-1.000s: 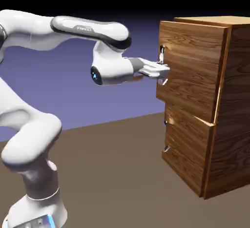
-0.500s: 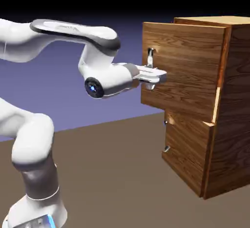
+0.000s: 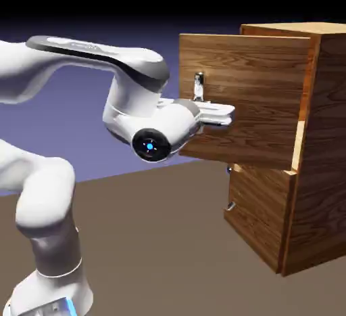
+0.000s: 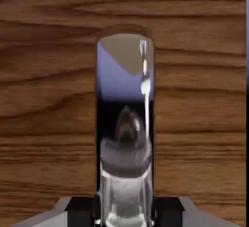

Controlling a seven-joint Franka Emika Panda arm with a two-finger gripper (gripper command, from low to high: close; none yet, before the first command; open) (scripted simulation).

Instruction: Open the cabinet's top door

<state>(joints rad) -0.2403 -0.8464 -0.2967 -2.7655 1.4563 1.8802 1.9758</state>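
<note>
A: Largest item?
B: Cabinet (image 3: 317, 152), reddish-brown wood, stood beyond the claw.
A: Next?
B: Top door (image 3: 257, 78), swung out from the cabinet front, directly ahead of the claw; wood grain filled the hand view.
A: Handle?
B: Silver handle (image 4: 124, 138), between the fingertips.
A: Claw?
B: Claw (image 3: 217, 113), clamped tight on that handle.

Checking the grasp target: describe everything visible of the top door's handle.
The handle is a small silver bar, mirror-shiny, standing upright on the top door near its free edge. In the hand view it fills the middle, reflecting backdrop and table. The gripper has its jaws shut on its lower part; the door is swung partly open.
</note>
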